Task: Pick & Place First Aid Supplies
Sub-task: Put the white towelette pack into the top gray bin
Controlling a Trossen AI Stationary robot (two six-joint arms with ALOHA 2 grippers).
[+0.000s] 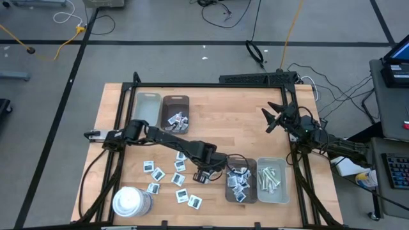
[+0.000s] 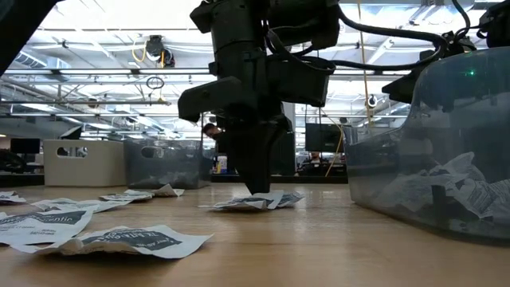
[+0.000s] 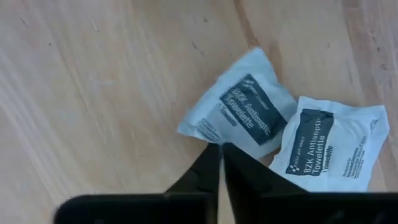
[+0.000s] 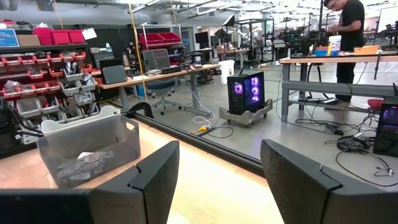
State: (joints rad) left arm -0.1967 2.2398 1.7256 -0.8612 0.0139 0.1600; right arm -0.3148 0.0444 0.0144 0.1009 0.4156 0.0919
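Reaching across the middle of the light wooden desk (image 1: 223, 115), the left gripper (image 1: 203, 174) stands with its tips down on the surface, its dark fingers (image 3: 208, 171) pressed together at the edge of a small flat square white packet with dark-blue print (image 3: 241, 106). A second packet of the same kind (image 3: 329, 146) lies just beside the first, overlapping its corner. Whether the fingers actually pinch the first packet's edge cannot be told; in the low view the tips meet the desk right at this pair.

More white packets (image 1: 167, 176) are scattered loose over the near-left part of the desk, near a large white round cylinder (image 1: 131, 201). Others fill a brown rectangular tray (image 1: 241, 180) at the near right, touching a grey tray holding pale whitish-green wrapped strips (image 1: 270, 179). A second brown tray (image 1: 176, 112) with a few packets sits at the far left beside another grey tray (image 1: 147, 108).

The right gripper (image 1: 276, 117) hangs above the far-right part of the desk, well apart from the supplies, its fingers spread wide with nothing between them.
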